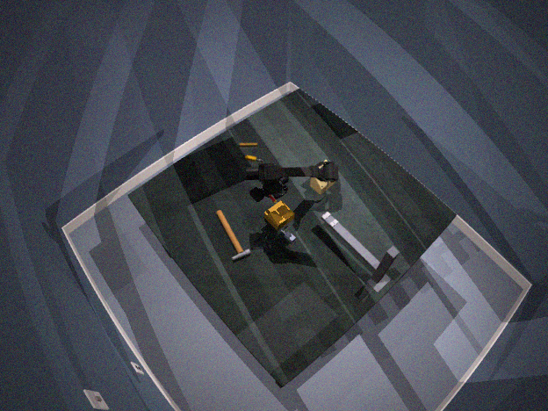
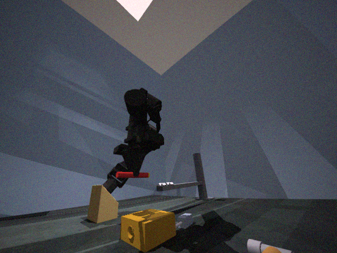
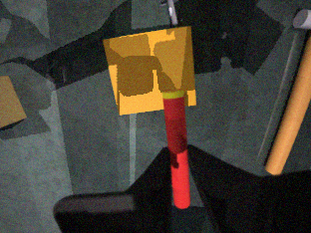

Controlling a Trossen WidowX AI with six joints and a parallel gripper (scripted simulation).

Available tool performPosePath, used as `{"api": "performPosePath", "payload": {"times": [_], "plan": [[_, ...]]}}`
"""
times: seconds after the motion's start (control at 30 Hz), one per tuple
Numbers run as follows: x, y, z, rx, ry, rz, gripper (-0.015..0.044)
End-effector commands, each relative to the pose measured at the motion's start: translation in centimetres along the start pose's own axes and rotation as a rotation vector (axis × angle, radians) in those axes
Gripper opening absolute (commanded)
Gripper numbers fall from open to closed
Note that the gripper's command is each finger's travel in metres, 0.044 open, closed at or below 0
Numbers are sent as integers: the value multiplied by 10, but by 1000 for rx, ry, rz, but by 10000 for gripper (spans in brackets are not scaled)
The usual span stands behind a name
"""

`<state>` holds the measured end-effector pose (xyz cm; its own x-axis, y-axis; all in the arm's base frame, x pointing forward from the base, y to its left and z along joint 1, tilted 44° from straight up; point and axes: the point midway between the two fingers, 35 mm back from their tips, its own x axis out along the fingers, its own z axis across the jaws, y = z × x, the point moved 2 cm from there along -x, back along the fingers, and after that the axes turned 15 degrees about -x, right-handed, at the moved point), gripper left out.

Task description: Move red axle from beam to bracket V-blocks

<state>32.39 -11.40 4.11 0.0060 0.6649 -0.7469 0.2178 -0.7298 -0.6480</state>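
Note:
The red axle (image 1: 271, 198) (image 2: 125, 174) (image 3: 181, 186) has a yellow end and is fully outside the orange beam (image 1: 279, 214) (image 2: 159, 231) (image 3: 135, 103). My gripper (image 2: 136, 173) (image 3: 177, 151) is shut on the axle near its middle and holds it roughly level in the air, clear above the beam. The beam is a block lying on the table, with an empty-looking round hole in its near face in the exterior view. The grey bracket (image 1: 356, 242) (image 2: 200, 174) has an upright post and a long level arm. White V-blocks (image 1: 329, 219) (image 2: 166, 184) sit at the arm's free end, with nothing on them.
A small grey piece (image 1: 290, 237) (image 2: 185, 220) with a pin is at the beam's far end. A hammer (image 1: 229, 230) (image 3: 293, 107) lies to one side. A tan wedge block (image 1: 319, 185) (image 2: 102, 205) (image 3: 9, 102) stands near the arm. A yellow-handled tool (image 1: 250, 157) lies behind.

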Motion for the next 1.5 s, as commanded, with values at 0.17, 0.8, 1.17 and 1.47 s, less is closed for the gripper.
{"api": "performPosePath", "payload": {"times": [0.17,0.8,1.17,1.47], "plan": [[-7,-58,-9,9,2,10,0],[-9,-168,0,5,7,12,0],[-6,-224,22,0,9,-1,0],[-3,-263,48,-4,9,-19,0]]}}
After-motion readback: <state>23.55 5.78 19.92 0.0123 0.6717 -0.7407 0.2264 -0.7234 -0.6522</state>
